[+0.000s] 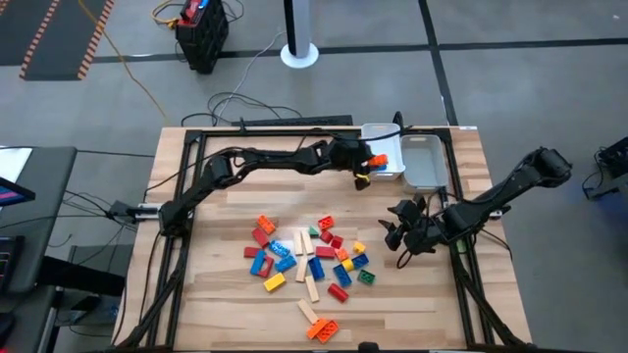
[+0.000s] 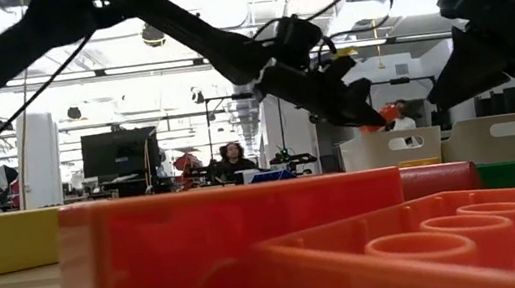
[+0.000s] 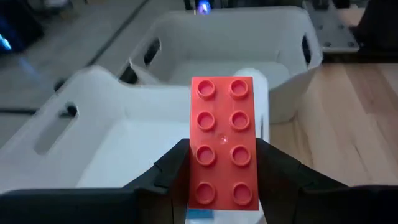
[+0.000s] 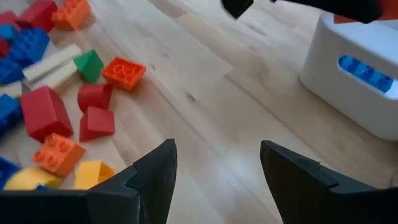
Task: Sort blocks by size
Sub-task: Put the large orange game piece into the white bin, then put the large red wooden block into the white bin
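Observation:
My left gripper [image 1: 365, 162] reaches to the table's far side and is opening around an orange-red eight-stud brick [image 3: 222, 140]. It has the brick above the near rim of the left white tray [image 3: 93, 143], with the second tray [image 3: 236, 37] just beyond. The other blocks [image 1: 309, 260] lie loose on the wooden table's middle: red, blue, orange, yellow and green bricks and pale wooden bars. My right gripper [image 4: 214, 165] hovers open over bare wood to the right of the pile, with nothing between its fingers. My left gripper has the brick's two long sides [image 3: 194, 180] between its two fingers, at the half nearer the wrist. The fingers [image 3: 171, 171] come from the table's left, slanting slightly down, and lie along the brick. The brick sticks out forward, studs up, clear of table and trays.
The two white trays [image 1: 424, 160] stand side by side at the table's far right. A blue brick [image 4: 367, 71] shows through one tray's handle slot. A black frame [image 1: 186, 186] borders the table. A large orange brick [image 2: 352, 242] fills the low view's foreground.

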`<move>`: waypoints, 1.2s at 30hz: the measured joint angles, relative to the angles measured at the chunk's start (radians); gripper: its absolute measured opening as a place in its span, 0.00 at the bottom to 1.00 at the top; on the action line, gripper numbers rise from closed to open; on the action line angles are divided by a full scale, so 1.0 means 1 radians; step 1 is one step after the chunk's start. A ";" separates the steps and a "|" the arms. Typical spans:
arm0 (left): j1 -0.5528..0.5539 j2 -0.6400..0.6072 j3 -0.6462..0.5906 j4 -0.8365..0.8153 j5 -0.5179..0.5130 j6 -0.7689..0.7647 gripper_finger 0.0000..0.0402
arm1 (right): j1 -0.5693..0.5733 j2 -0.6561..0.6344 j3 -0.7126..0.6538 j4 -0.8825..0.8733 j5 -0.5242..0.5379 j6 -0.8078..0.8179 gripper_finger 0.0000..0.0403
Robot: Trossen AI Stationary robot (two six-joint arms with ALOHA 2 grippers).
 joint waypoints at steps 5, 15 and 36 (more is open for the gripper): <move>0.005 -0.002 0.018 -0.001 -0.010 -0.008 0.56 | 0.031 0.014 0.000 0.000 0.006 0.029 0.64; -0.031 -0.226 -0.140 -0.184 0.021 0.112 0.65 | 0.083 -0.002 0.000 -0.047 0.050 0.067 0.64; -0.303 -0.935 -1.046 -0.254 -0.257 -0.229 0.58 | -0.044 0.001 0.000 0.201 0.087 -0.328 0.64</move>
